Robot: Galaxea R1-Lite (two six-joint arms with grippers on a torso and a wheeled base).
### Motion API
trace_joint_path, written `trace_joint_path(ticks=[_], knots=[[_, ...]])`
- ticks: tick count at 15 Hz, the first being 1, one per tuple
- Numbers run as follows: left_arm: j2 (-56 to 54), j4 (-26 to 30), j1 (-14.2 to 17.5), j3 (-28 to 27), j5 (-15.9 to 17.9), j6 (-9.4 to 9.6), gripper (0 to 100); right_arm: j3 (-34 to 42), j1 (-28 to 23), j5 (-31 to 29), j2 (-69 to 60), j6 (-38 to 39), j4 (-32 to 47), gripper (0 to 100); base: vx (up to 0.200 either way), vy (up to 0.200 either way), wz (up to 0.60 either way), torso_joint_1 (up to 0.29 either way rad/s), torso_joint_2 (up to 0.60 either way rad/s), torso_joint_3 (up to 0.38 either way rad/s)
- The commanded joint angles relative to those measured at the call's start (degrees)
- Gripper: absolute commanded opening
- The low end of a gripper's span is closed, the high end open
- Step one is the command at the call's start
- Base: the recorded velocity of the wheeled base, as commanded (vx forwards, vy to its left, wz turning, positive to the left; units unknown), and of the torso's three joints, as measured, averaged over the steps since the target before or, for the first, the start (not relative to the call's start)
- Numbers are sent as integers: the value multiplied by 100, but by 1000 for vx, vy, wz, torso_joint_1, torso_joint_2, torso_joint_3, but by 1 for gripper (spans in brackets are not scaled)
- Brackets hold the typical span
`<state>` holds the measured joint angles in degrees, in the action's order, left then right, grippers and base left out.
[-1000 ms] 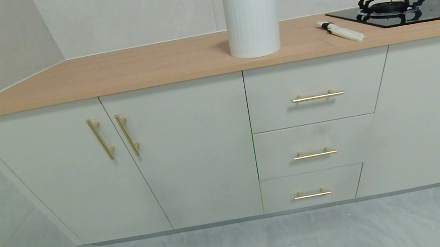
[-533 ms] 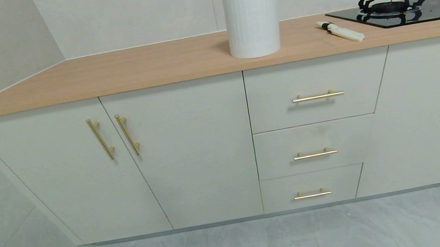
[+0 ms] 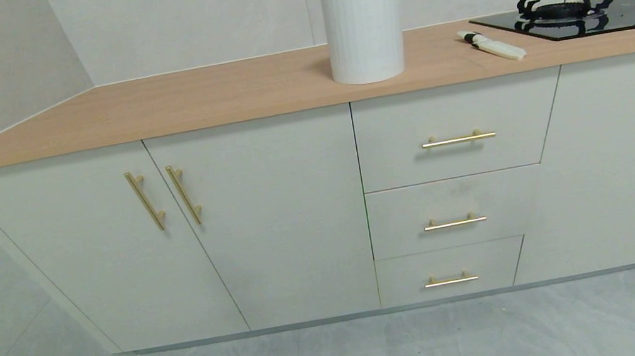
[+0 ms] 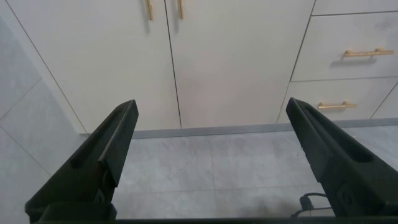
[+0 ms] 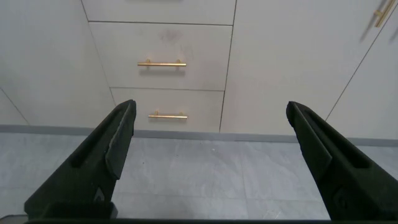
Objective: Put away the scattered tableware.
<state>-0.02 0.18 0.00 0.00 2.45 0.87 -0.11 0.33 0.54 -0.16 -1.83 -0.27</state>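
On the wooden counter [image 3: 184, 100] a pale utensil bundle [image 3: 492, 44] lies flat at about 3 o'clock from the tall white ribbed canister [image 3: 362, 19], apart from it and just beside the black stove [image 3: 617, 19]. The left gripper [image 4: 210, 107] and right gripper [image 5: 210, 107] hang low before the cabinet [image 3: 272, 210], jaws spread wide, holding nothing.

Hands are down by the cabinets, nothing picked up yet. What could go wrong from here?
1. The wrapped utensil lies flat on the counter close to the stove; a reach may hit the grates or push it along.
2. The tall white canister stands near the front edge and could tip.
3. The left hand and right hand, both open, sit low facing the cabinets; rising, they may catch a drawer handle.
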Motion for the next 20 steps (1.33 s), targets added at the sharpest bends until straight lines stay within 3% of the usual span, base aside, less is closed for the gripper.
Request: trace_joint_path(ticks=[1,17,20], knots=[[2,-1,0,0,1,1,100,11,2,-1,16,7,9,100,0,0,0,0,0,0],[2,-1,0,0,1,10,100,11,2,8,16,165,9,100,0,0,0,0,0,0],[2,-1,0,0,1,10,100,2,2,8,16,165,9,100,200,0,0,1,2,-2]])
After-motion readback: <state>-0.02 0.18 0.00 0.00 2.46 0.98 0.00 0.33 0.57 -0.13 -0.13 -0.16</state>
